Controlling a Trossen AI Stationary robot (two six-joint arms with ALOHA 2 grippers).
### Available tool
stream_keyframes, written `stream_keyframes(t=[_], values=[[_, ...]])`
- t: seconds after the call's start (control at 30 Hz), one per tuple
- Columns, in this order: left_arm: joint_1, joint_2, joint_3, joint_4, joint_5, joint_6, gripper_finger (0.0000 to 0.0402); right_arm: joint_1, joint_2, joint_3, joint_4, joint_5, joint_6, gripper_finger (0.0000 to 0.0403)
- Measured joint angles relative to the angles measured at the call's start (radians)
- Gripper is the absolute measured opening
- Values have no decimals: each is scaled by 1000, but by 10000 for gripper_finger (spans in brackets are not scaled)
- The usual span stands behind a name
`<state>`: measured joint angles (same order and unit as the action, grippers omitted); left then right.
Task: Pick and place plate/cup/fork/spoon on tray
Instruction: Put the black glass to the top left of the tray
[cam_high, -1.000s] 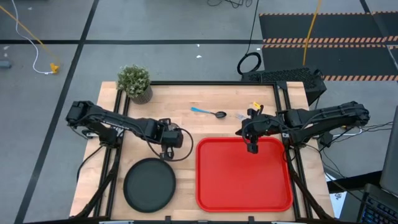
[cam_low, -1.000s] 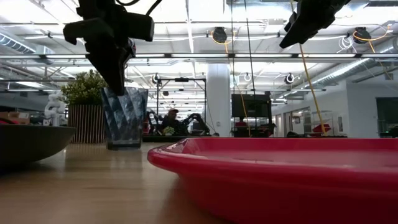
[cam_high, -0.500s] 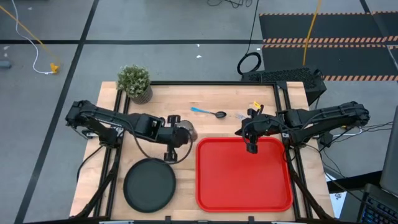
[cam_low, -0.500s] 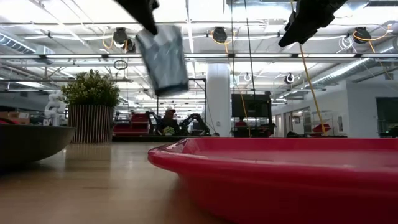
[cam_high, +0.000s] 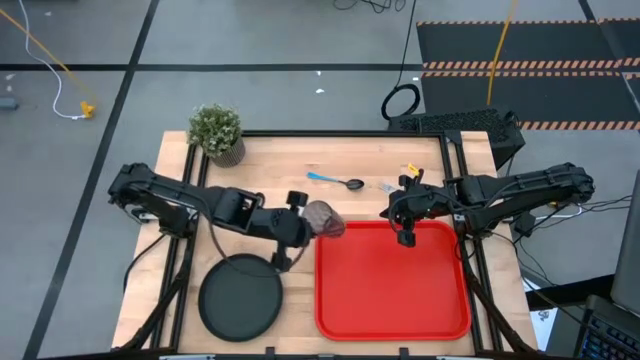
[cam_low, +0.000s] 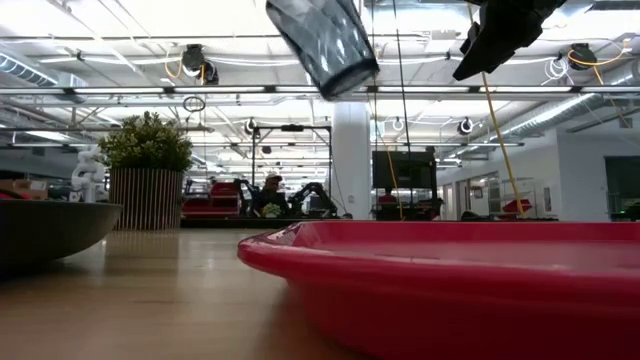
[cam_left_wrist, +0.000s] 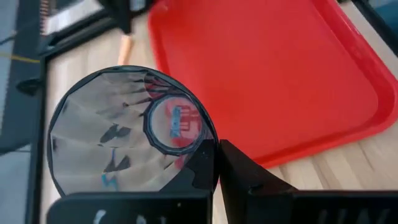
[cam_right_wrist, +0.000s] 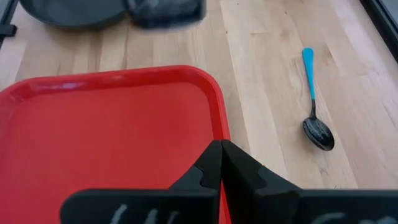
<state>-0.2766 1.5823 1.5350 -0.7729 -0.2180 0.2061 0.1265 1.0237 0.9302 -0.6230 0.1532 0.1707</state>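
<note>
Cup (cam_low: 325, 45) hangs tilted in low view; spoon (cam_right_wrist: 314, 118) shows only elsewhere.

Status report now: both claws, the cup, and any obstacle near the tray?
Left claw shut on cup, lifted, tilted, at tray rim's left edge. Right claw shut, empty, above tray's far edge. Tray bare; no obstacle.

The light wooden table (cam_high: 290, 165) bears the red tray (cam_high: 393, 320), which lies directly under the right gripper's (cam_high: 404, 239) closed fingers. The black plate (cam_high: 240, 298) rests below and behind the left gripper's (cam_high: 300, 229) fingers. The spoon (cam_high: 336, 181), the fork (cam_high: 385, 186) and a potted plant (cam_high: 217, 134) lie beyond both.
</note>
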Motion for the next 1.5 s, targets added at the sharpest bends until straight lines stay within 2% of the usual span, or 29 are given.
stream_keyframes(t=[0.3,0.7,0.97,1.2,1.5], values=[[29,146,-2,72,113,92,9,0,-1,0,4,0,0,0],[67,268,-2,76,154,107,8,0,-1,0,5,0,0,0],[65,300,-2,38,140,133,21,0,0,0,5,0,0,0],[65,307,-2,22,91,158,15,0,-1,0,5,0,0,0],[65,307,-2,27,50,162,83,0,-1,0,5,0,-1,0]])
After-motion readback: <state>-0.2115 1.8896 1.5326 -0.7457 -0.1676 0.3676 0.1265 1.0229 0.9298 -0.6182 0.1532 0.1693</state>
